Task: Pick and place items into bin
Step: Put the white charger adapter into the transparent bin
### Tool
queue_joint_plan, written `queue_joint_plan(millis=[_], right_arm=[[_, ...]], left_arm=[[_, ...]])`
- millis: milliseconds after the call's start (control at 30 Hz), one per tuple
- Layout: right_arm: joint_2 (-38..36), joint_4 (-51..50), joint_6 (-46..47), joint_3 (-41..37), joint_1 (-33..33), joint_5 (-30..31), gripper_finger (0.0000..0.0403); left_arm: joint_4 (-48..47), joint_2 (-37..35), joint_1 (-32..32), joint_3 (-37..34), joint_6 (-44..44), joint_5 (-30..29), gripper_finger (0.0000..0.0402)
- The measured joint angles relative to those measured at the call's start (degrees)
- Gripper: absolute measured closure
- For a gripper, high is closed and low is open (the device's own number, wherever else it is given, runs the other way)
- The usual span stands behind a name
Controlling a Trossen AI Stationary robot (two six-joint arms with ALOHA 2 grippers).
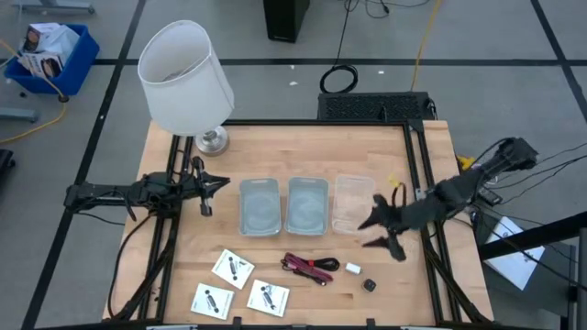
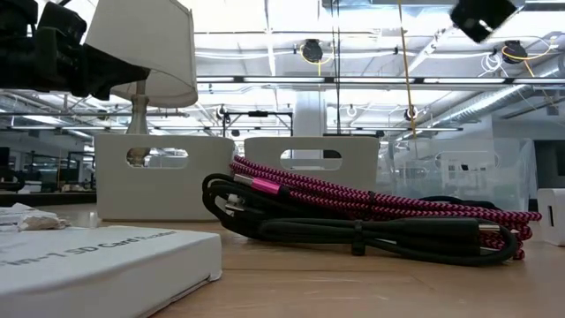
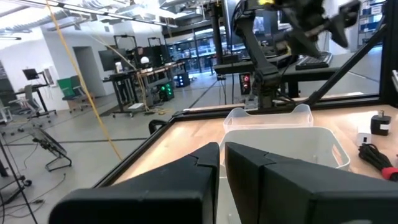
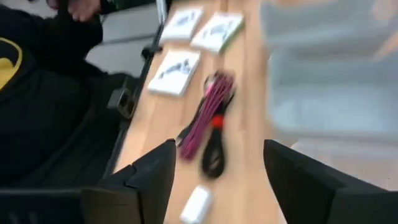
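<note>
Evidently nothing is binned: cards (image 1: 232,267), cable (image 1: 310,267), block (image 1: 353,269), cube (image 1: 370,285) lie before the bins (image 1: 307,205); right gripper (image 1: 383,231) spread above, left gripper (image 1: 209,191) closed.

A light wooden table (image 1: 303,147) fills the middle of the overhead view, edged by a dark metal frame. At its far left corner stands a lamp (image 1: 186,78) with a white drum shade and a round silver base (image 1: 212,140). On the grey floor beyond the table's far edge lies a loop of black cable (image 1: 339,79) beside a dark perforated panel (image 1: 371,106). A tall black box (image 1: 286,18) stands further back. In the far left corner of the floor sits a blue crate (image 1: 53,57) holding white packets. A yellow cord (image 1: 426,41) runs across the floor on the far right side. White papers (image 1: 504,252) lie on the floor to the table's right.
</note>
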Motion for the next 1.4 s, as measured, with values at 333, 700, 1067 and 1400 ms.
queue_joint_plan(millis=[333, 700, 1067, 1400], right_arm=[[13.7, 5.0, 21.0, 0.0, 11.2, 0.5, 0.0167], [24.4, 9.3, 20.6, 0.0, 13.2, 9.1, 0.0167], [33.3, 10.3, 20.6, 1.8, 10.7, 5.0, 0.0167], [39.3, 10.5, 21.3, 2.5, 10.3, 5.1, 0.0167]], left_arm=[[2.2, 0.0, 0.0, 0.0, 1.1, -0.4, 0.0366], [2.4, 0.0, 0.0, 0.0, 3.0, -0.5, 0.0366], [2.4, 0.0, 0.0, 0.0, 4.6, -1.5, 0.0366], [2.3, 0.0, 0.0, 0.0, 2.1, -1.5, 0.0366]])
